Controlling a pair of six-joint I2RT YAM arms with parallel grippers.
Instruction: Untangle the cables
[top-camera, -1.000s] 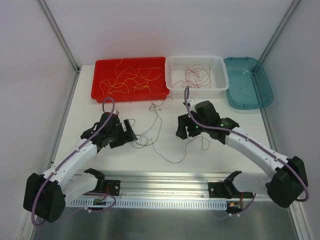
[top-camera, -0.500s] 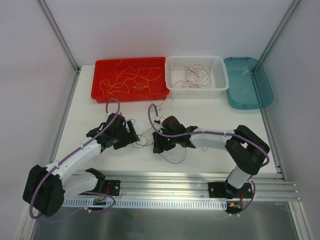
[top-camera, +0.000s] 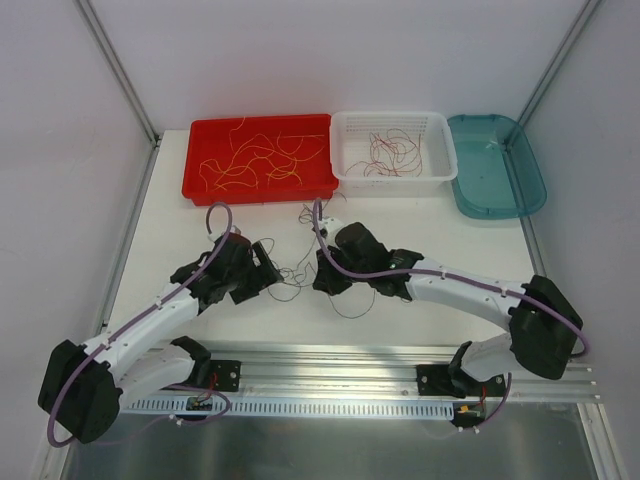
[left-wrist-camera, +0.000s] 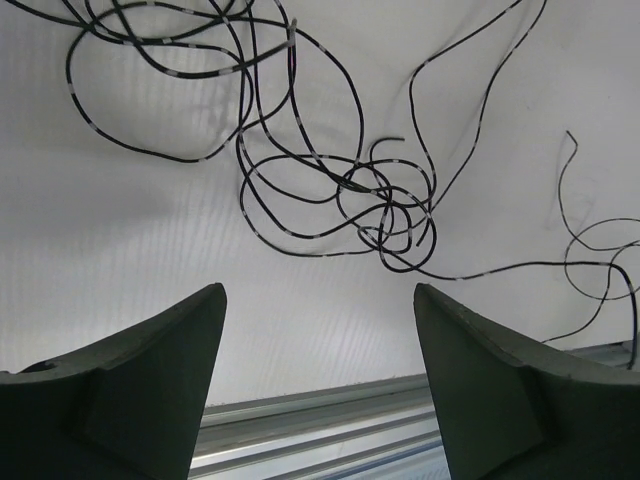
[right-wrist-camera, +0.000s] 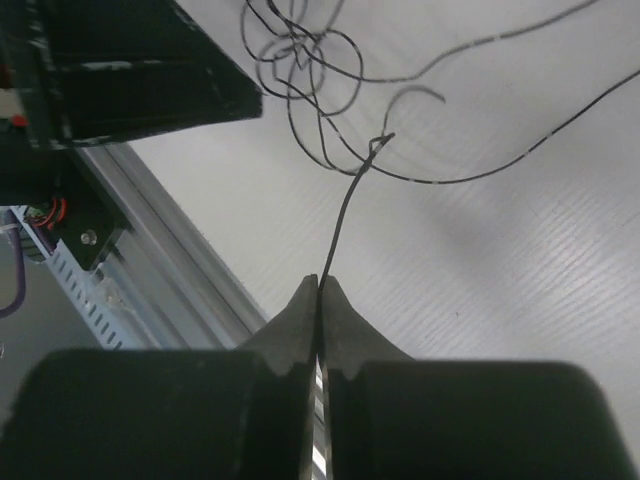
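Note:
A loose tangle of thin black cables (top-camera: 292, 276) lies on the white table between my two grippers. The left wrist view shows its knot (left-wrist-camera: 388, 205) ahead of my left gripper (left-wrist-camera: 318, 292), which is open and holds nothing. That gripper (top-camera: 262, 270) sits just left of the tangle. My right gripper (top-camera: 322, 280) sits at the tangle's right side. It is shut (right-wrist-camera: 319, 283) on one black strand (right-wrist-camera: 347, 205), which rises from the fingertips to a small kink and joins the other loops.
A red tray (top-camera: 262, 192) at the back holds yellow-orange wires (top-camera: 250, 160). Beside it a white basket (top-camera: 392, 178) holds dark red wires (top-camera: 390, 150), and a teal tray (top-camera: 495, 170) stands at the back right. An aluminium rail (top-camera: 330, 362) runs along the near edge.
My right arm swung left from near the white basket to the tangle, and its gripper closed on a black strand. The left gripper shifted slightly right and stayed open.

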